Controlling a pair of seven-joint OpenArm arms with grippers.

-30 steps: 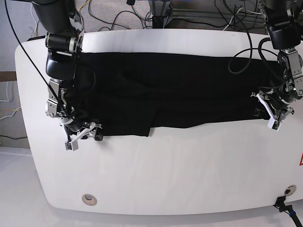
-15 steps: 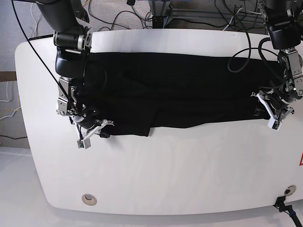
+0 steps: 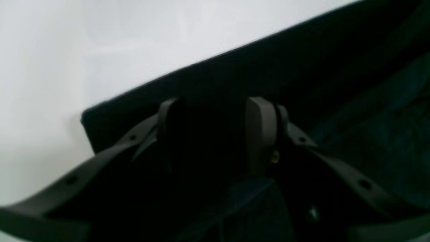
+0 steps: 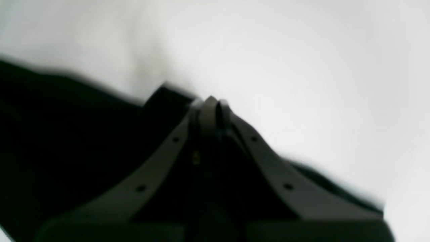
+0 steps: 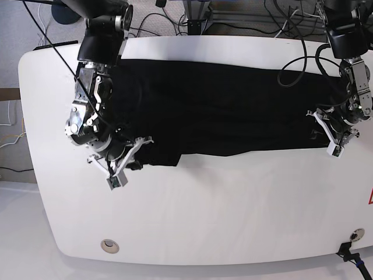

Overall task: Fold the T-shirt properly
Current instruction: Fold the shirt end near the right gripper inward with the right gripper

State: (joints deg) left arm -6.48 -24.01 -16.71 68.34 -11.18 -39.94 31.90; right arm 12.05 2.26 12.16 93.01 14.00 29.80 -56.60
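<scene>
The black T-shirt (image 5: 221, 111) lies as a long band across the white table (image 5: 204, 216). My right gripper (image 5: 116, 178) is at the shirt's front left corner. In the right wrist view its fingertips (image 4: 212, 102) are pressed together at the edge of the T-shirt (image 4: 67, 134), apparently pinching the cloth. My left gripper (image 5: 335, 149) is at the shirt's right end. In the left wrist view its fingers (image 3: 258, 134) stand apart over the T-shirt (image 3: 302, 67), with black cloth under and between them. No print shows.
Cables run behind the table's far edge (image 5: 233, 23). A round grommet (image 5: 109, 245) sits near the front left, and a cable plug (image 5: 352, 239) at the front right corner. Bare white tabletop lies in front of the shirt.
My right gripper has shut at the shirt's front left corner, and its arm has swung to the right. The cloth there has bunched slightly. My left arm has barely moved.
</scene>
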